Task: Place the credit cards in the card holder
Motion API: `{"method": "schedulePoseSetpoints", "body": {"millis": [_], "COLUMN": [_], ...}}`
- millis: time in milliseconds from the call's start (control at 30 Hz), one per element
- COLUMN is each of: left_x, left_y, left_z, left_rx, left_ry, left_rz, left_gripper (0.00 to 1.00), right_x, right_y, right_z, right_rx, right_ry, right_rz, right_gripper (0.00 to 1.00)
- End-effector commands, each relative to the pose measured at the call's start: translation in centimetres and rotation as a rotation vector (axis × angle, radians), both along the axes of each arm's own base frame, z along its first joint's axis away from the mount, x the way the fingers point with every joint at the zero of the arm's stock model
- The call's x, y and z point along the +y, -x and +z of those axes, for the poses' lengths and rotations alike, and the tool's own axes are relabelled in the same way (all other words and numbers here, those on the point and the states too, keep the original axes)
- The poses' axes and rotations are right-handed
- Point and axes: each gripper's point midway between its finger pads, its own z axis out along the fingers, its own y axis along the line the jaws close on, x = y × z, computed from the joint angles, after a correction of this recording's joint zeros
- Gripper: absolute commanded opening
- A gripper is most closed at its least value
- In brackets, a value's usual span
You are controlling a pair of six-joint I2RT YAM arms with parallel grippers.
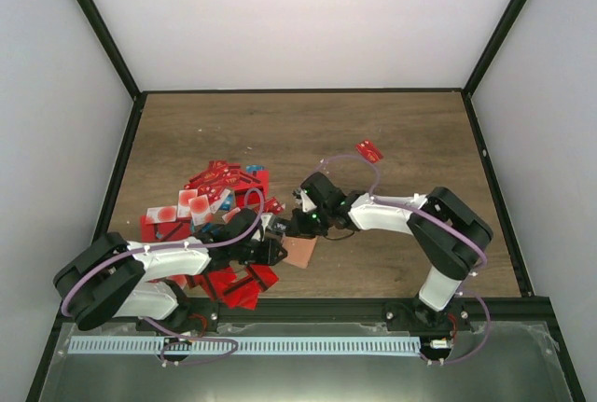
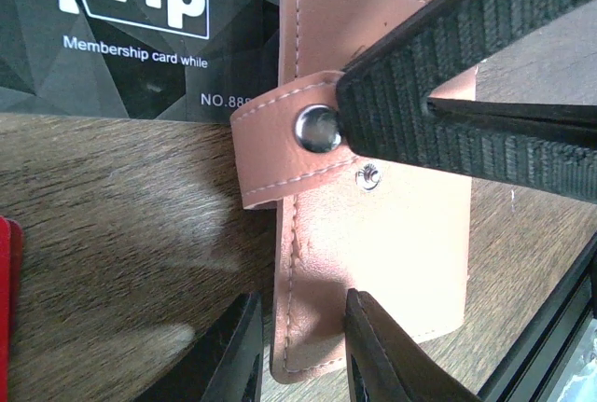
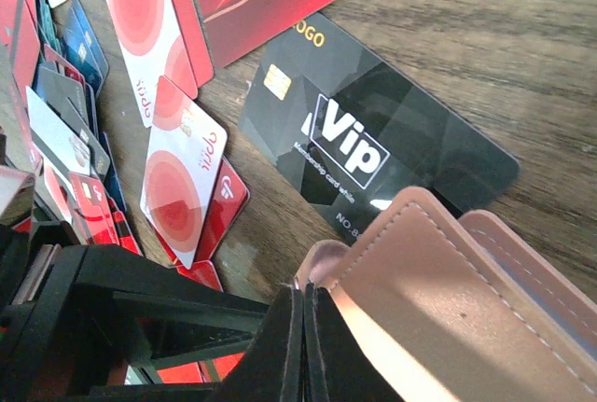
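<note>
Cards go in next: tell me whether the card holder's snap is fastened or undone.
Undone: the strap stud sits off the socket on the card holder.

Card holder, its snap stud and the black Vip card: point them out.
card holder [image 2: 392, 253]: left wrist view, on its flat salmon face.
snap stud [image 2: 317, 129]: left wrist view, centre of the metal dome on the strap.
black Vip card [image 3: 350, 141]: right wrist view, on its white logo.

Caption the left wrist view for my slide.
Right hand closed at the snap strap of the salmon card holder, black VIP card alongside.
</note>
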Motion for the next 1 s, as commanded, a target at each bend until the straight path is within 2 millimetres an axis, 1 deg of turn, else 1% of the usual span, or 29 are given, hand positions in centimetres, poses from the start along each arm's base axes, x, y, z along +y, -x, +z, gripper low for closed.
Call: {"method": "schedulePoseSetpoints", "body": {"millis": [0, 433, 600, 967], "left_x": [1.2, 1.4, 1.5, 1.7], "left_y": [0.6, 0.5, 0.4, 0.4], "left_z": [-1.3, -1.6, -1.6, -1.8], "left_rx": [0.028, 0.038, 0.04, 0.045], "left_ry": [-0.062, -0.074, -0.078, -0.089], "left_rz": [0.019, 0.037, 0.044, 0.061], "left_gripper": [0.27, 0.27, 0.27, 0.27], "right_x": [-0.1, -0.8, -1.3, -2.1], "right_y": [-0.6, -0.1, 0.3, 2.0], "right_z": [1.5, 2.0, 1.7, 0.6], "right_rx": [-0.054, -0.046, -0.026, 0.055], "right_ry": [0.02, 0.032, 0.041, 0.03], "right_rz": [0.0, -0.007, -0.012, -0.034], "right_gripper": [0.01, 0.01, 0.01, 0.01]}}
